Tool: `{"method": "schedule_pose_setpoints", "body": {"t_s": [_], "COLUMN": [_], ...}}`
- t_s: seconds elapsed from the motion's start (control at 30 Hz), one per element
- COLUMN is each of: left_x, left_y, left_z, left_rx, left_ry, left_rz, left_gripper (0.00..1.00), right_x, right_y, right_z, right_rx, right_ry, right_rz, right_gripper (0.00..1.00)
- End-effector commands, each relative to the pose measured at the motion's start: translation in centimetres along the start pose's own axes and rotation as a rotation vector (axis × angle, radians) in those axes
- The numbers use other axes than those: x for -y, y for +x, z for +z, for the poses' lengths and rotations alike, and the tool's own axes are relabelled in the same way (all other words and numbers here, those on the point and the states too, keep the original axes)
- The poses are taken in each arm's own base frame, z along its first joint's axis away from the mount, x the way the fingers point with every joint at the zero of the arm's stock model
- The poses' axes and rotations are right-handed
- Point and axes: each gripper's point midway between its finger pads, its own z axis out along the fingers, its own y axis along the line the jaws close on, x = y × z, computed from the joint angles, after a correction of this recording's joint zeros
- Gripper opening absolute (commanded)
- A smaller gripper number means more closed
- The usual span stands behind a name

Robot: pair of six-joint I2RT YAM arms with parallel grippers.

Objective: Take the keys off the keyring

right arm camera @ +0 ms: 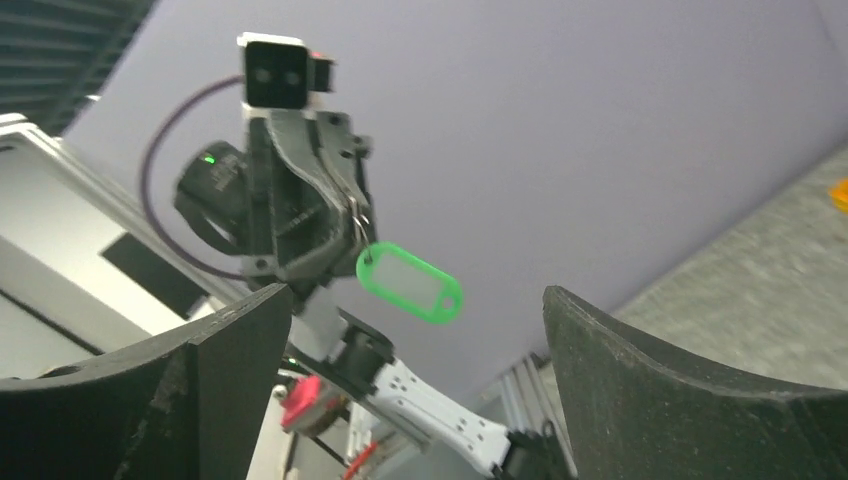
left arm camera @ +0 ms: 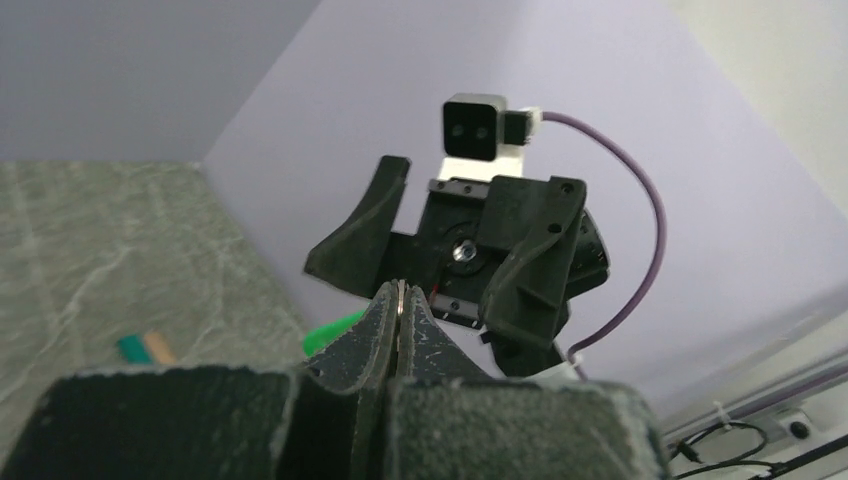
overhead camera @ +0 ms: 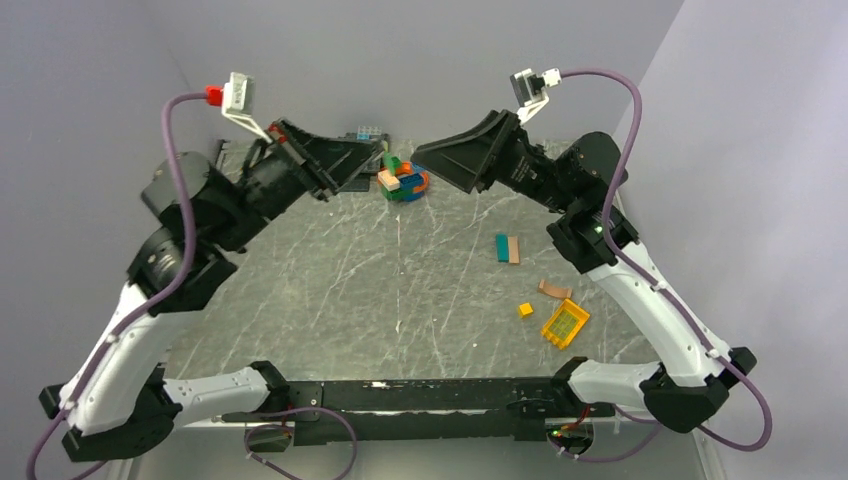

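1. The left gripper [left arm camera: 401, 292] is raised over the far part of the grey marbled table [overhead camera: 330, 290]. Its jaws are pressed together on a thin metal keyring [left arm camera: 401, 300], which they pinch at the very tips.
2. In the right wrist view, a green plastic key tag [right arm camera: 410, 283] with a pale label window hangs from that ring just below the left gripper's jaws. It tilts down to one side and is clear of the table.
3. The right gripper [overhead camera: 445, 165] faces the left one from the other side at about the same height. Its jaws are spread wide and hold nothing. The ring and tag are near them but not touching.
4. On the table beneath the gap between the two grippers sits a heap of multicoloured toy blocks [overhead camera: 403, 180].
5. Further to the right lie a teal block and a tan block side by side [overhead camera: 508, 249], a flat tan piece [overhead camera: 554, 290], a small orange-yellow cube [overhead camera: 525, 309] and a yellow gridded plate [overhead camera: 565, 323].
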Motion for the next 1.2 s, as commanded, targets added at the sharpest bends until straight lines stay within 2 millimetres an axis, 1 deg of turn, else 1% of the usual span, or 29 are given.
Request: {"method": "schedule_pose_setpoints", "body": {"t_s": [0.0, 0.1, 0.13, 0.17, 0.2, 0.23, 0.27, 0.37, 0.43, 0.5, 0.63, 0.73, 0.87, 1.03, 1.17], "left_x": [-2.5, -4.4, -4.7, -4.9, -4.7, -4.0, -3.7, -2.3, -2.0, -2.0, -0.7, -0.6, 0.0, -0.2, -0.1], "left_y": [0.1, 2.4, 3.1, 4.0, 4.7, 5.8, 6.2, 9.0, 9.9, 10.1, 10.4, 10.5, 10.1, 10.3, 10.4], "left_z": [-5.0, -7.6, -8.3, -8.5, -8.7, -8.7, -8.4, -7.4, -6.9, -6.5, -5.5, -4.8, -4.4, -4.2, -4.2], "left_rx": [-0.108, -0.239, -0.27, -0.305, -0.335, -0.391, -0.412, -0.591, -0.677, -0.714, -0.753, -0.753, -0.741, -0.75, -0.746], "left_ry": [-0.144, -0.205, -0.203, -0.185, -0.151, -0.088, -0.062, 0.073, 0.098, 0.096, 0.191, 0.211, 0.233, 0.233, 0.234], "left_rz": [0.171, 0.216, 0.218, 0.212, 0.201, 0.176, 0.157, 0.075, 0.041, 0.037, -0.019, -0.053, -0.053, -0.077, -0.082], "left_gripper": [0.0, 0.0, 0.0, 0.0, 0.0, 0.0, 0.0, 0.0, 0.0, 0.0, 0.0, 0.0, 0.0, 0.0, 0.0], "right_x": [-0.1, 1.2, 1.6, 1.5, 1.3, 1.0, 0.7, -0.2, -0.9, -1.3, -0.9, -0.9, -0.7, -0.2, -0.4], "right_y": [1.0, 2.1, 2.5, 2.9, 3.5, 4.1, 4.7, 5.8, 6.3, 6.3, 6.6, 6.7, 7.0, 7.3, 7.6], "right_z": [-3.6, -6.0, -6.6, -7.1, -7.5, -7.8, -8.0, -8.2, -8.4, -8.5, -8.4, -8.2, -8.0, -7.8, -7.3], "right_rx": [-0.107, -0.152, -0.163, -0.179, -0.201, -0.232, -0.26, -0.329, -0.365, -0.39, -0.434, -0.457, -0.485, -0.51, -0.528], "right_ry": [0.067, 0.125, 0.137, 0.131, 0.118, 0.094, 0.07, -0.006, -0.047, -0.057, -0.052, -0.069, -0.079, -0.085, -0.102], "right_rz": [-0.083, -0.081, -0.08, -0.083, -0.083, -0.08, -0.067, -0.038, -0.031, -0.042, -0.044, -0.039, -0.033, -0.024, -0.025], "right_gripper": [1.0, 1.0, 1.0, 0.99, 0.98, 0.95, 0.94, 0.89, 0.86, 0.82, 0.69, 0.61, 0.57, 0.52, 0.48]}}
